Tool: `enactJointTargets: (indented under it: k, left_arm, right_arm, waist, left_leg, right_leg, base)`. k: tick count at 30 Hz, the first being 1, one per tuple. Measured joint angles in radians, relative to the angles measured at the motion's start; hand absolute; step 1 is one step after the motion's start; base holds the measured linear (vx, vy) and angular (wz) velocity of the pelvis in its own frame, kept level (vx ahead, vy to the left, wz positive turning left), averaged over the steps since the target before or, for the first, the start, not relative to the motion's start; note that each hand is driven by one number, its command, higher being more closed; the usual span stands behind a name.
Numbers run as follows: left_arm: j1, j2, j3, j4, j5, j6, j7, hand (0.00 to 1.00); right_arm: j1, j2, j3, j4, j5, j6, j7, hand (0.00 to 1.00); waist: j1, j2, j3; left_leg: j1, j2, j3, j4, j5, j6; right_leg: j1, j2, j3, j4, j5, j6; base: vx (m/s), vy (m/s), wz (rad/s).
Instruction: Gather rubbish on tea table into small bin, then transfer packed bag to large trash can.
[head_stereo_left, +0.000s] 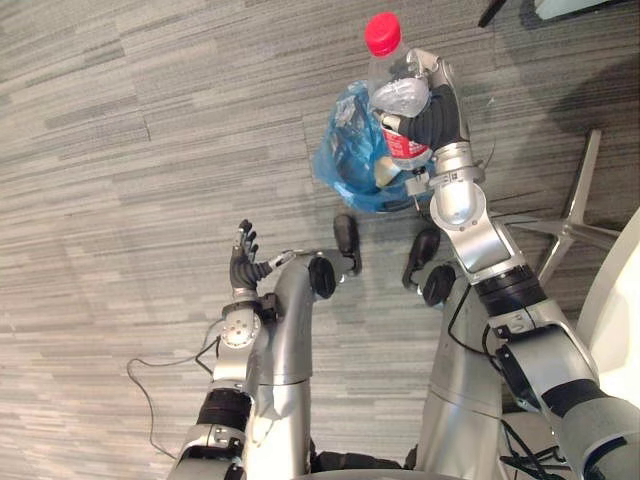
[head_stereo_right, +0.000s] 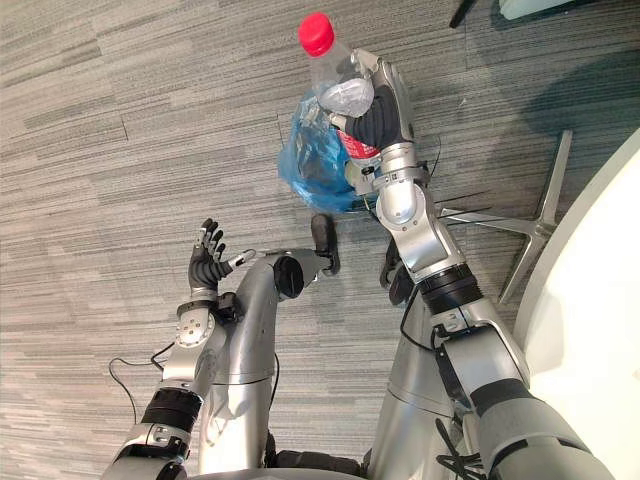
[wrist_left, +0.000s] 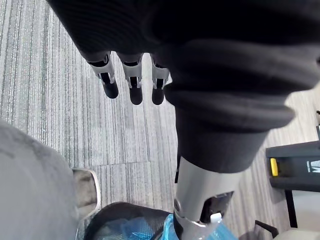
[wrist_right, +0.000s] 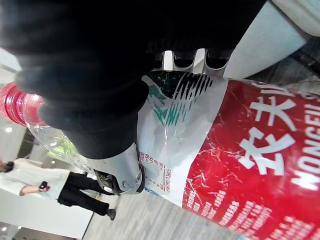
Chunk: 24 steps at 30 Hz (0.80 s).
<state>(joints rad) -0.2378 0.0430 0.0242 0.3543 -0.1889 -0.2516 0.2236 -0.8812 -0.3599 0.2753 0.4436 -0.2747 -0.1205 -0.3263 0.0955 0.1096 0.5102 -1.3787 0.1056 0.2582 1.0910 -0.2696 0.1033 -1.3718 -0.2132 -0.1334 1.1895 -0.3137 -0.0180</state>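
Over blue-bagged small bin (head_stereo_left: 345, 165) on carpet (head_stereo_left: 120, 120), right hand (head_stereo_left: 432, 102) clenched round red-capped bottle (head_stereo_left: 393, 90) — gathering step, by the look. Left hand (head_stereo_left: 243, 262) idle, fingers relaxed. Next, likely: lower bottle to bag mouth, release.

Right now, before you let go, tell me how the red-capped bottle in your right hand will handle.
The bottle looks clear and empty, so it is probably light. Its wall seems dented in the right hand, so it is likely thin and squashy. Being round and smooth, it may slip or roll if dropped beside the blue bag.
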Motion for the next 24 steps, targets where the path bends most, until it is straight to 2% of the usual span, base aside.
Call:
enactJointTargets:
  k: [11, 15, 24]
  left_arm:
    - [-0.006, 0.002, 0.008, 0.015, 0.001, 0.001, 0.001, 0.00]
    - [-0.009, 0.002, 0.011, 0.023, 0.004, 0.002, 0.001, 0.00]
    - [-0.007, -0.001, 0.010, 0.070, 0.035, 0.015, 0.000, 0.00]
  right_arm:
    - [0.005, 0.017, 0.016, 0.038, -0.021, 0.010, 0.002, 0.00]
    - [0.067, 0.019, 0.016, -0.062, -0.092, 0.010, -0.001, 0.00]
    - [0.235, 0.038, 0.047, -0.153, -0.243, -0.022, 0.005, 0.00]
  waist:
    - [0.000, -0.002, -0.004]
    - [-0.001, -0.004, -0.005]
    - [-0.006, -0.038, -0.028]
  left_leg:
    - [-0.003, -0.001, -0.017, 0.007, 0.004, -0.005]
    - [0.002, 0.000, -0.033, 0.006, 0.006, -0.009]
    - [0.071, 0.002, -0.026, -0.056, 0.013, -0.021]
  right_leg:
    - [0.003, -0.001, -0.013, 0.007, -0.008, -0.010]
    - [0.024, 0.001, -0.031, -0.005, -0.008, -0.011]
    - [0.093, 0.002, -0.046, -0.065, -0.003, -0.014]
  base:
    - [-0.06, -0.004, 0.03]
    - [-0.05, 0.009, 0.01]
    - [-0.05, 0.001, 0.02]
